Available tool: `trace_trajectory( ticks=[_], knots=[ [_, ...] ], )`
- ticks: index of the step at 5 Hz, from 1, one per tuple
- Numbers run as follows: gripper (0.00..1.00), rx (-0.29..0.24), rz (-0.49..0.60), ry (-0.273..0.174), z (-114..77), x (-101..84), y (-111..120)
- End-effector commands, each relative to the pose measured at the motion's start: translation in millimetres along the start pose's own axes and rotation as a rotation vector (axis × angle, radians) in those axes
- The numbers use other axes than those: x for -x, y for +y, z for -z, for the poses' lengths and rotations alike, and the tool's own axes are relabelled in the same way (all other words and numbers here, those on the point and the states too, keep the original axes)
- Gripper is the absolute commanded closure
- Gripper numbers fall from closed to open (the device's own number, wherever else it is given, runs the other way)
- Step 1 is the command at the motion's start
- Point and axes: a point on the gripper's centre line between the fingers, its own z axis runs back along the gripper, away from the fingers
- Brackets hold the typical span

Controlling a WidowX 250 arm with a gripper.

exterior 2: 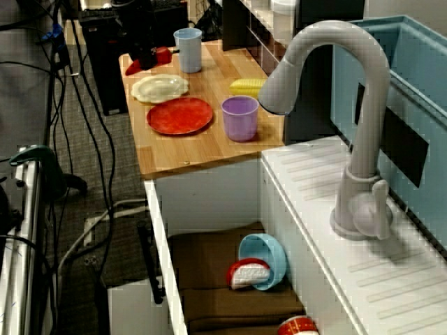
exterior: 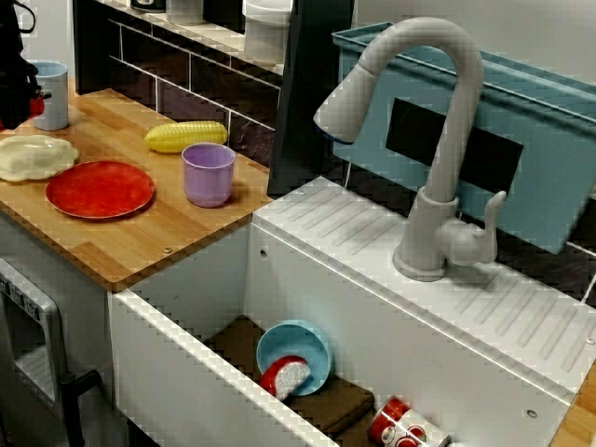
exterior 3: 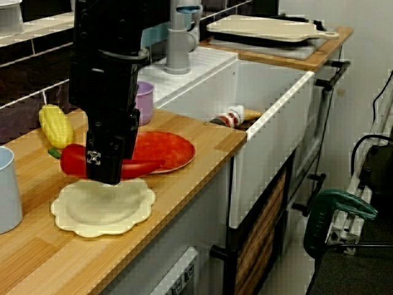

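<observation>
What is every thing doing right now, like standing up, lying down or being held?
gripper, shut on the red pepper
red pepper, held over the cream plate
cream plate, flat, empty
red plate, flat, empty
purple cup, upright
blue cup, upright
corn, lying on its side
blue bowl, tipped on its side in the sink
faucet, no water running
</observation>
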Motion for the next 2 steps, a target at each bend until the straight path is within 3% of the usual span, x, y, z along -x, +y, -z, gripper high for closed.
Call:
trace_trajectory(
  ticks=[1, 2],
  knots=[
    [1.0, -0.046, 0.016, -0.06, 2.1, 1.9, 10],
    [1.0, -0.057, 0.032, -0.061, 12.8, 4.5, 5]
  ],
)
